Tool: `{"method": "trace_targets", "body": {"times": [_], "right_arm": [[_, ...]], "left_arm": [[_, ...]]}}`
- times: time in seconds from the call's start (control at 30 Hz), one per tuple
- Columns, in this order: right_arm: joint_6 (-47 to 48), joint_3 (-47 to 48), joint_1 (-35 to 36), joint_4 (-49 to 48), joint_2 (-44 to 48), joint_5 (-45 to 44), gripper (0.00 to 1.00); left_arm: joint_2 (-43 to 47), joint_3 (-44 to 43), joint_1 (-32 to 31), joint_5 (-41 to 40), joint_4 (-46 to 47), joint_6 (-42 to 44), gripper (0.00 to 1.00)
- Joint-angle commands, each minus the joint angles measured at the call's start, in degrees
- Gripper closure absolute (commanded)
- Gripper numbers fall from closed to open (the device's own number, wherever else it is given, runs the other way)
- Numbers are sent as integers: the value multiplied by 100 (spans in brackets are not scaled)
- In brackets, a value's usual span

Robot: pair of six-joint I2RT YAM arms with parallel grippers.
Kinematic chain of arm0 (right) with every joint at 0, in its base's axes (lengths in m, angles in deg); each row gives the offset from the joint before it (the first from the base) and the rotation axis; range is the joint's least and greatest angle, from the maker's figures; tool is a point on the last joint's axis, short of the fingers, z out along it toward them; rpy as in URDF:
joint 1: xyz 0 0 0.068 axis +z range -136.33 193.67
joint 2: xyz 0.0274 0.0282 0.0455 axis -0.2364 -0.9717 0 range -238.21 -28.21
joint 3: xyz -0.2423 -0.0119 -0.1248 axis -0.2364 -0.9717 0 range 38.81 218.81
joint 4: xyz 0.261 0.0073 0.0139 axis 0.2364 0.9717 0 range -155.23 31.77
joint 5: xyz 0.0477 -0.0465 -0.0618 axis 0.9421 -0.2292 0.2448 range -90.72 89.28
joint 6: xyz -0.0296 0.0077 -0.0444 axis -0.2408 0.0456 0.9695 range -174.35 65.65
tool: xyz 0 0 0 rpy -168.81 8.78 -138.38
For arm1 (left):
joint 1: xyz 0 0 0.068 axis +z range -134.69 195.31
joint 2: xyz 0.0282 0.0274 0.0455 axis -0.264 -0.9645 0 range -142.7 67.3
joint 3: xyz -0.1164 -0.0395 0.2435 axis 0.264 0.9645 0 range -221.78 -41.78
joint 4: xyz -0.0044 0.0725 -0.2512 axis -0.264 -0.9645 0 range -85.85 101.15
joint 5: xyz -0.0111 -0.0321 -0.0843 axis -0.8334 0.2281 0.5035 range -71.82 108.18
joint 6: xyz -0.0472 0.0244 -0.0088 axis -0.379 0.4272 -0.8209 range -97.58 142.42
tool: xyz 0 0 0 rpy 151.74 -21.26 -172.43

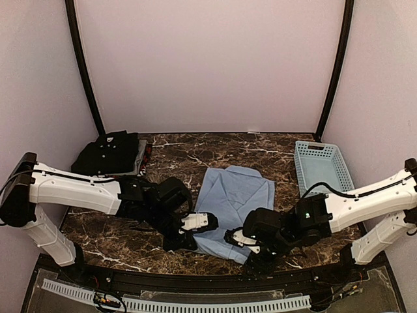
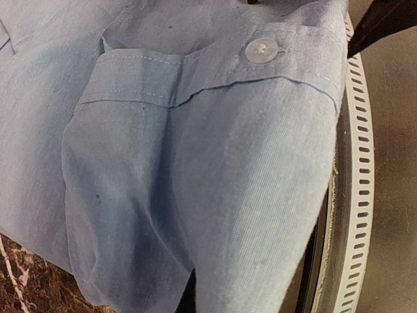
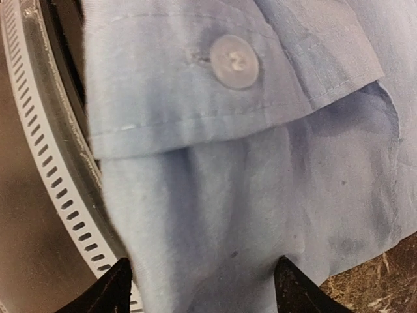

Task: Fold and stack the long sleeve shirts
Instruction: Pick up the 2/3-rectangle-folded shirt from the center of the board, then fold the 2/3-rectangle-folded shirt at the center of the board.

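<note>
Light blue shirt (image 1: 236, 195) is spread mid-table on the marble top (image 1: 195, 153), collar toward the back. Left claw (image 1: 199, 223) is clamped tight on the near left hem, cloth draped over its fingers. Right claw (image 1: 238, 237) sits at the near right corner, jaws wide, fabric between the fingertips (image 3: 107, 293), gripping nothing. Black shirt (image 1: 107, 151) lies folded far left, basket (image 1: 322, 166) far right.

light blue shirt (image 2: 195, 182) fills view | white button (image 2: 262, 50) top | slotted rail (image 2: 357, 195) right edge
</note>
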Motion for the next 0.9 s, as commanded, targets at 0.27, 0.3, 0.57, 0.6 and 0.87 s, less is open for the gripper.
{"method": "trace_targets", "body": {"times": [0.27, 0.3, 0.57, 0.6, 0.87], "right_arm": [[-27, 323, 395, 193, -330, -241, 96], [-27, 326, 455, 154, -325, -113, 100], [-31, 169, 544, -386, 168, 1664, 100], [-9, 168, 536, -440, 236, 1805, 100], [221, 221, -512, -354, 723, 2351, 100]], "left_arm": [[353, 53, 27, 800, -612, -222, 100], [350, 60, -6, 968, -674, -258, 100], [654, -143, -460, 2180, -1469, -616, 100], [690, -148, -466, 2296, -1481, -666, 100], [576, -476, 288, 3453, -1343, -797, 100]]}}
